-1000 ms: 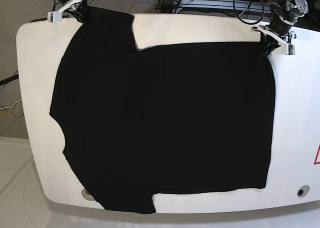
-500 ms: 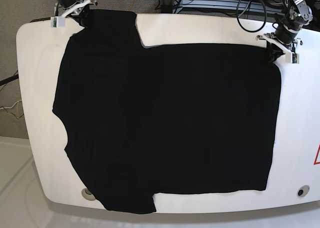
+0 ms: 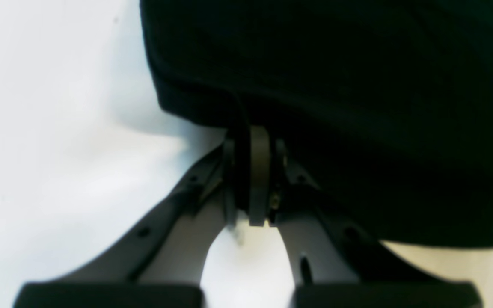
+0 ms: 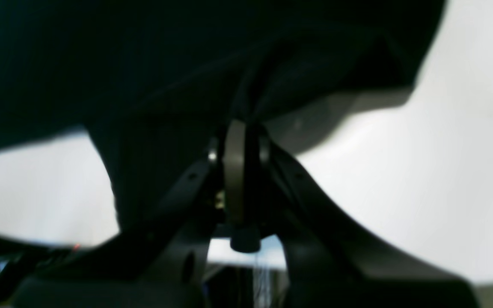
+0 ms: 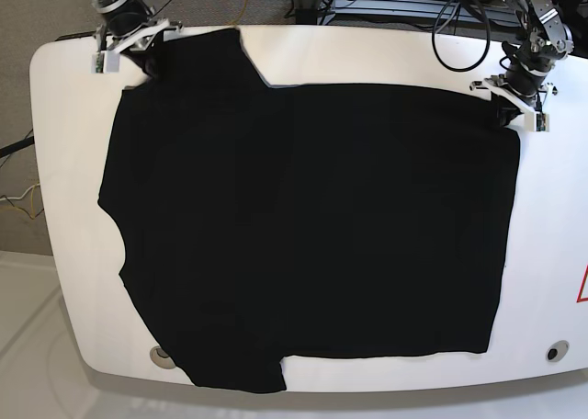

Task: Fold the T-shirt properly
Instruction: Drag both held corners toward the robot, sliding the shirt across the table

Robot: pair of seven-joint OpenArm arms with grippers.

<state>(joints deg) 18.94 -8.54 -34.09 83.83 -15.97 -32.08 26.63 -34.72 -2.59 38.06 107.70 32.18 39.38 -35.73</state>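
Black T-shirt (image 5: 312,226) lies spread flat across the white desk (image 5: 551,254), one sleeve hanging over the near edge. Left gripper (image 5: 511,109) and right gripper (image 5: 138,49) each pinch a far corner, clamped tight on cloth.

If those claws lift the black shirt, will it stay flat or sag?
Probably sag: the T-shirt is thin cloth, bunching where the left gripper pinches it. Likely light, since the right gripper holds it by a corner. It should slide easily on the smooth table.
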